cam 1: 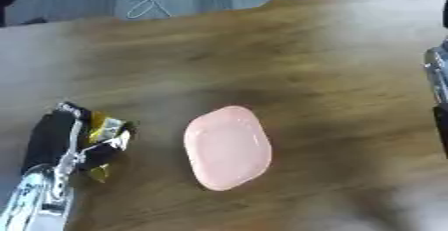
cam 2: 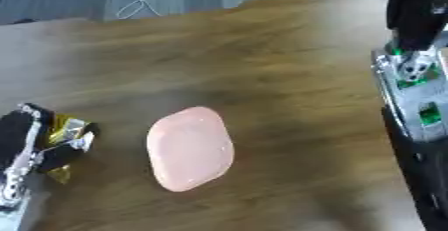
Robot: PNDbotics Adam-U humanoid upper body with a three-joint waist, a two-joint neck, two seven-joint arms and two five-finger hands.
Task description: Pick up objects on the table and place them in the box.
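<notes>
Left eye view: pink dish (cam 1: 227,147) lies just right of left hand (cam 1: 74,142), finger state unclear.

Both pictures are blurry all over, so no edge looks sharp. The light is soft and even, not very bright. The brown table (cam 1: 332,65) shines a little, with a pale foggy patch near 5 o'clock. The pink thing (cam 1: 227,147) has a faint dark shadow along its 6 o'clock side. The left hand (cam 1: 66,140) at 8 o'clock looks smeared.
</notes>
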